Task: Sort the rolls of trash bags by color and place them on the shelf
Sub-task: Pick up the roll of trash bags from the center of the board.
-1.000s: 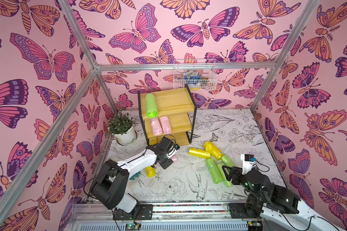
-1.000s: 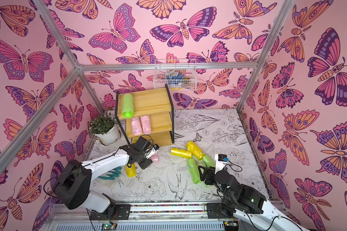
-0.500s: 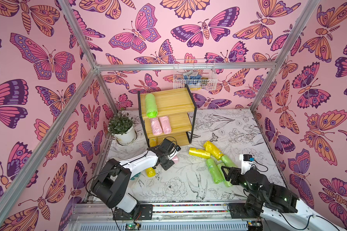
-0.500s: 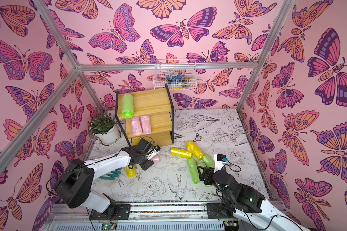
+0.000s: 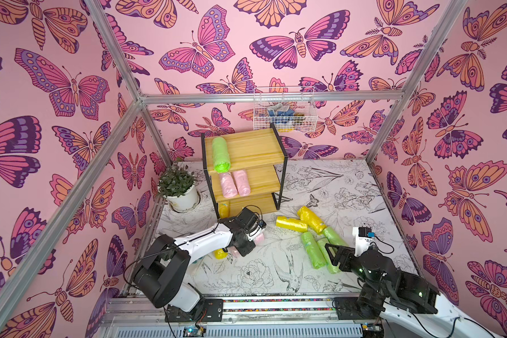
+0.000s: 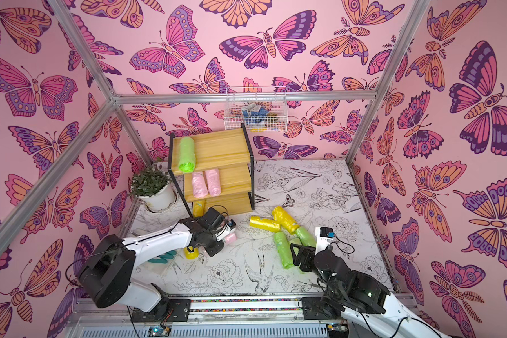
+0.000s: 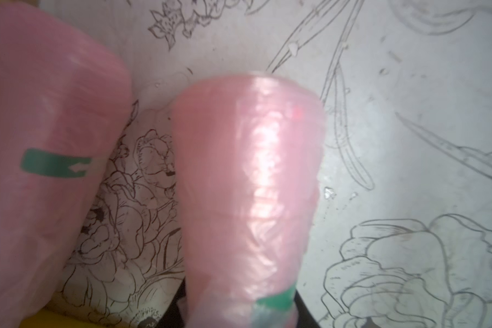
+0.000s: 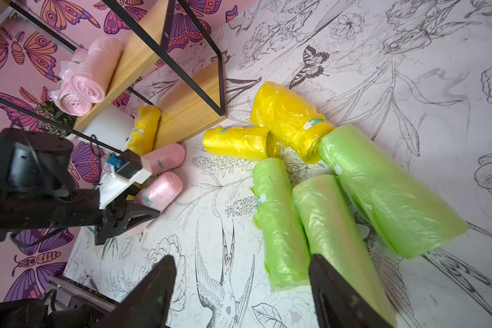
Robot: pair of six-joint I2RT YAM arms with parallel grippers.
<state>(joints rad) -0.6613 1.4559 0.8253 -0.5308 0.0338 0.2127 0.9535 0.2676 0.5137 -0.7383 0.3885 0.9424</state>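
My left gripper [image 5: 250, 237] is shut on a pale pink roll [image 7: 247, 198] lying on the floor in front of the shelf [image 5: 255, 152]. A second pink roll [image 7: 46, 159] lies beside it. A yellow roll [image 5: 219, 254] pokes out under that arm. The shelf holds one green roll [image 5: 220, 156] on top, two pink rolls [image 5: 234, 183] in the middle and a yellow roll [image 5: 223, 209] at the bottom. Two yellow rolls [image 8: 284, 119] and three green rolls [image 8: 333, 227] lie at the right. My right gripper [image 8: 242, 295] stands open at their near ends, empty.
A potted plant [image 5: 179, 187] stands left of the shelf. A white wire basket [image 5: 284, 112] hangs on the back wall. A teal object [image 6: 164, 257] lies under the left arm. Butterfly-papered walls and metal posts close in the floor on three sides.
My left gripper has closed on the pink roll. The right arm has stayed where it was with its jaws unchanged.
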